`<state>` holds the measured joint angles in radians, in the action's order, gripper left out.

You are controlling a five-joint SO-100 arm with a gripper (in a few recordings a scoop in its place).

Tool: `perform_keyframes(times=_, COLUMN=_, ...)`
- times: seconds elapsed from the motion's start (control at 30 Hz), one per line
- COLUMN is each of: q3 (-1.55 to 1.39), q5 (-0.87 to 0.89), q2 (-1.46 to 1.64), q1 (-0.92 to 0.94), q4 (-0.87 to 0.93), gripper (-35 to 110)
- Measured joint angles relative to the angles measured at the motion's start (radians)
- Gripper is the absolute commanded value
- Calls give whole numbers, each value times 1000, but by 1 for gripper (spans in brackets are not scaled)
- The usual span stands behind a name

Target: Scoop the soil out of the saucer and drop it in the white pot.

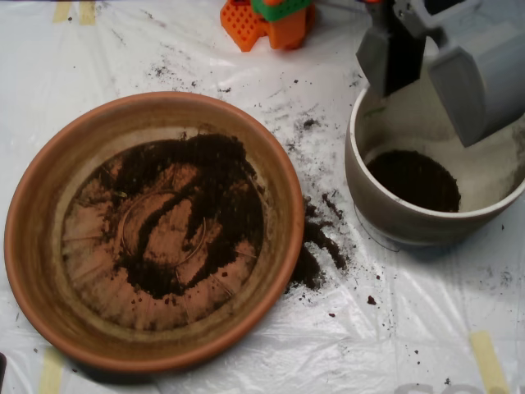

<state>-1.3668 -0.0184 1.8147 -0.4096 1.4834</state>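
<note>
The terracotta saucer [33, 246] fills the left half of the overhead view. A thin, patchy layer of dark soil [205, 197] is spread over its ridged base. At the right stands the white pot [394, 217], with a dark mound of soil [414, 180] at its bottom. My grey scoop [431, 70] hangs over the pot's far rim. Its two shells stand apart, so it is open, and I see no soil between them.
Spilled soil [316, 246] lies on the white plastic sheet between saucer and pot, with crumbs scattered further back. Orange and green plastic parts [271, 20] sit at the top edge. Yellow tape strips [488, 357] hold the sheet down.
</note>
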Motion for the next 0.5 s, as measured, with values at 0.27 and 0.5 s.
perform_keyframes(times=0.27, q3=-20, q5=61, q2=11, q1=219, q4=-25, gripper=44)
perform_keyframes(times=0.5, q3=-227, q5=26, q2=25, q1=459, q4=-140, gripper=44)
